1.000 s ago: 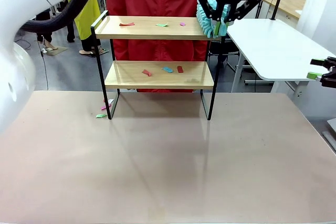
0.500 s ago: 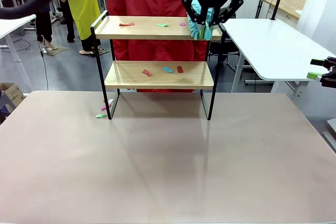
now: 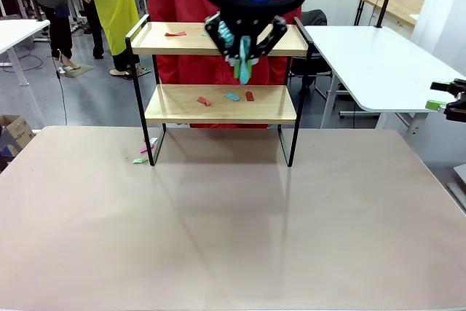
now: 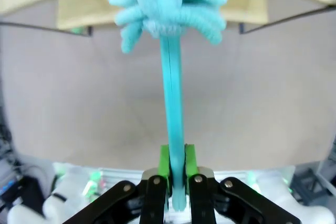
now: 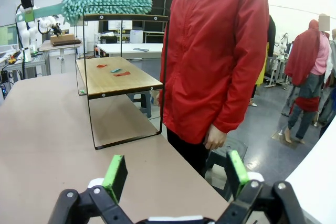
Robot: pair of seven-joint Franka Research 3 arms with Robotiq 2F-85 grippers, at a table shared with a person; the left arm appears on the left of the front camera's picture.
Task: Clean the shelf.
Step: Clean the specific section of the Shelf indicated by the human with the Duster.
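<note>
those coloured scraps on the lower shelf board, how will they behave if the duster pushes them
The scraps look thin and flat, so probably very light and apt to slide or flutter. The shelf board shows no front lip, so they would likely fall off.

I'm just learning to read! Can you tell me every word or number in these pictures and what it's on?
No text here can be read.
On the light wooden two-tier shelf in a black metal frame: no print.
On the fluffy teal duster in the left gripper: no label.
On the white sheets on the far wall: too blurred to read.
On the brown cardboard box on the floor: any print is too small to read.
</note>
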